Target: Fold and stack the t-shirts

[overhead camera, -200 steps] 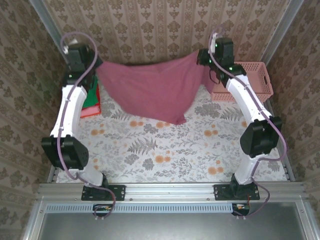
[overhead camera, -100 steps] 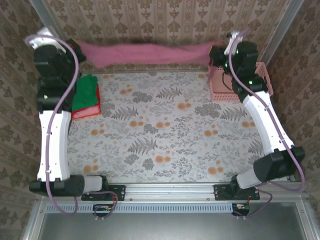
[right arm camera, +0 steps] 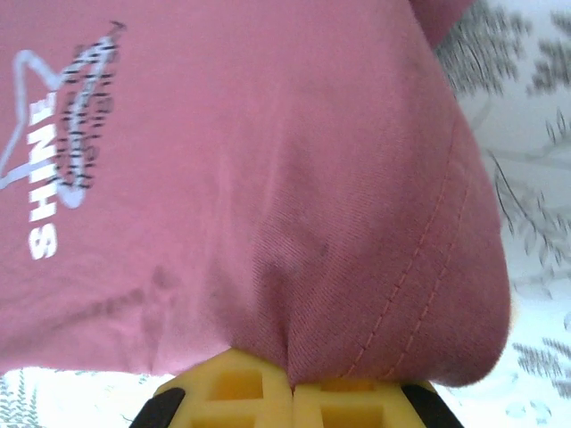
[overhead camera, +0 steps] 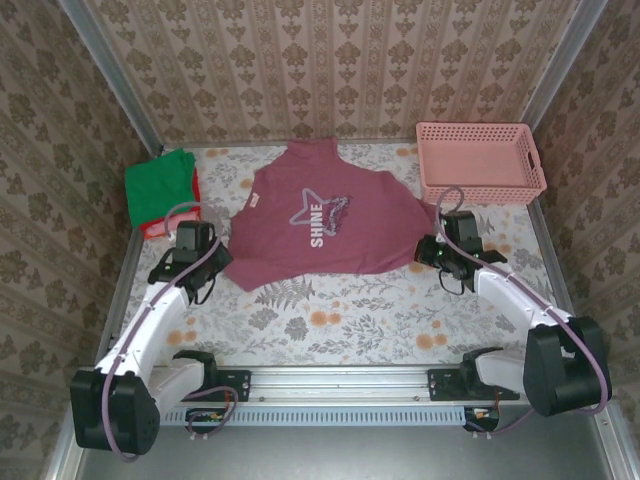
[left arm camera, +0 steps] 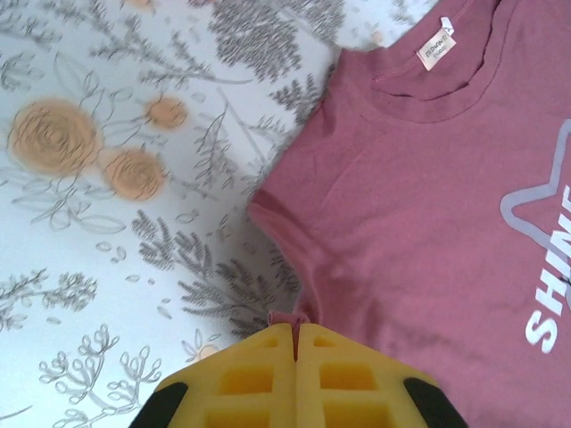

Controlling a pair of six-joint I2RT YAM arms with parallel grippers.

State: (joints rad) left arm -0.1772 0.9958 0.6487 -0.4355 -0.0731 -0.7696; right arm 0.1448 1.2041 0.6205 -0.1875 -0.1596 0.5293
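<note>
A maroon t-shirt with a pale "SHINE" star print is being laid out over the middle of the table, its near edge still held up by both grippers, its collar toward the left. My left gripper is low at the shirt's near-left edge. In the left wrist view the left gripper is shut on a small pinch of the maroon t-shirt just below a sleeve. My right gripper sits at the near-right corner. In the right wrist view the right gripper is shut on the bunched, stitched hem of the shirt. A folded green t-shirt lies on a red one at the back left.
A pink lattice basket stands at the back right corner beside the shirt's right edge. Patterned walls close the table on three sides. Bare floral tablecloth lies between the shirt and the arm bases.
The maroon shirt was held stretched in the air at the back. Both arms have come down and toward the near side, and it is now being lowered onto the table, its near edge still in the air, print up.
</note>
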